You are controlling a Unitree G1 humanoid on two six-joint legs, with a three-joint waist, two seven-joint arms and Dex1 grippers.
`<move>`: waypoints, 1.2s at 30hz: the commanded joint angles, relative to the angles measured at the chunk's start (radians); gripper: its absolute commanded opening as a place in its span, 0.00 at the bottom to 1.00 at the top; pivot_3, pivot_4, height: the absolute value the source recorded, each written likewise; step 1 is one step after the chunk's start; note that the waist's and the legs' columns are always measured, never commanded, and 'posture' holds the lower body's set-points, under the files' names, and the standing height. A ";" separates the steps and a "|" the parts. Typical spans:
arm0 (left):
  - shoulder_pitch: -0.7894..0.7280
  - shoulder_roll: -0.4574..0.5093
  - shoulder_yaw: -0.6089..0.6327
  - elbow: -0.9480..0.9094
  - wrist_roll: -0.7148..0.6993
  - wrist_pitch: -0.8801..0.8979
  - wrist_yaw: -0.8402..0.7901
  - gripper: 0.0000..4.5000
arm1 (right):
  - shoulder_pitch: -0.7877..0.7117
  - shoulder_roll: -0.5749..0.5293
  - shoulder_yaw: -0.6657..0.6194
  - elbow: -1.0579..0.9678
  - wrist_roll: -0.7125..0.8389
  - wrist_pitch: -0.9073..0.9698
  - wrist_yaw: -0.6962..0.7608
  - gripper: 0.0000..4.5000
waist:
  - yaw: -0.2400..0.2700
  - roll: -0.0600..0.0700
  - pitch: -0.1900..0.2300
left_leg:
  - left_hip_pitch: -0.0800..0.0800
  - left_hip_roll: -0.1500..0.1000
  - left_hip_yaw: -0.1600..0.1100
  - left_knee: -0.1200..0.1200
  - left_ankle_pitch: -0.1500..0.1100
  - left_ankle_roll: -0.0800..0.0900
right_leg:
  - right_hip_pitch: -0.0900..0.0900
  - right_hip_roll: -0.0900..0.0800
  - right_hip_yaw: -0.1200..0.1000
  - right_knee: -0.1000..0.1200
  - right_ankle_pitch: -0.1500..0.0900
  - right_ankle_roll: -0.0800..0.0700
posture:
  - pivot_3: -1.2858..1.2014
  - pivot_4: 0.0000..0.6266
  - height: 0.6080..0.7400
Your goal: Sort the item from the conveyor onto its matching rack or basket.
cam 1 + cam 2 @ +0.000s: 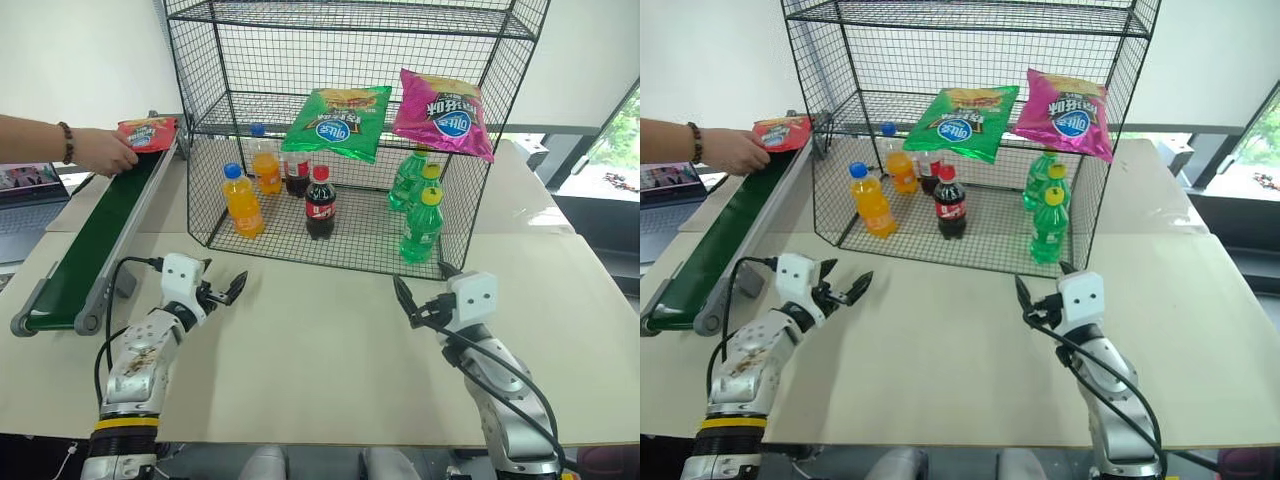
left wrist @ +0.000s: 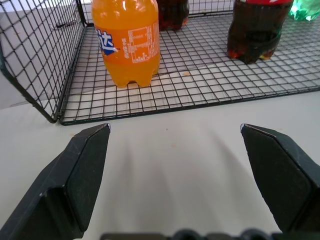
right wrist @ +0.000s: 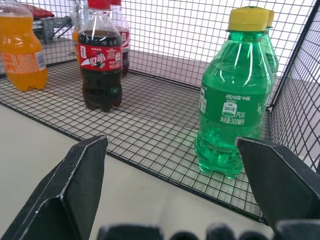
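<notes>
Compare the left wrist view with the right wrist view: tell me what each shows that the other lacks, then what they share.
Left wrist view alone: the rack's front left corner post standing on the table, and the open left gripper.

Right wrist view alone: the green bottles' yellow caps, the red bag far behind, and the open right gripper.

Both: the orange bottle, the cola bottle and the rack's mesh floor.

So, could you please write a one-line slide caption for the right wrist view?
Open right gripper facing green soda bottle and cola bottle on the rack.
</notes>
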 commanded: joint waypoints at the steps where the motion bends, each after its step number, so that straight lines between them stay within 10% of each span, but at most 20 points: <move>1: 0.038 0.035 0.068 -0.105 -0.062 0.037 -0.021 0.99 | -0.060 -0.019 -0.007 0.004 0.030 0.001 0.035 1.00 | -0.003 0.000 0.000 | 0.000 0.000 0.000 0.000 0.000 0.000 | 0.000 0.000 0.000 0.000 0.000 0.000 | 0.52 0.24 0.98; 9: 0.194 0.077 0.276 -0.417 -0.351 0.294 0.010 0.99 | -0.201 -0.120 -0.008 0.046 0.133 0.033 0.212 1.00 | -0.001 0.000 0.000 | 0.000 0.000 0.000 0.000 0.000 0.001 | 0.000 0.000 0.000 0.000 0.000 0.000 | 0.52 0.24 0.98; 19: 0.485 -0.048 0.778 -0.519 -1.254 0.369 0.468 0.99 | -0.493 -0.170 0.112 0.086 0.440 0.148 0.631 1.00 | -0.021 0.000 0.000 | 0.002 0.002 0.000 0.001 -0.002 0.004 | 0.002 0.000 0.000 0.001 0.000 -0.001 | 0.52 0.24 0.98; 36: 0.507 0.039 0.805 -0.099 -1.677 0.362 0.584 0.99 | -0.711 -0.084 0.187 0.198 0.505 0.136 0.842 1.00 | 0.005 -0.002 -0.001 | 0.001 0.003 -0.001 0.004 -0.003 0.004 | 0.000 0.002 -0.002 0.001 0.000 -0.005 | 0.52 0.24 0.98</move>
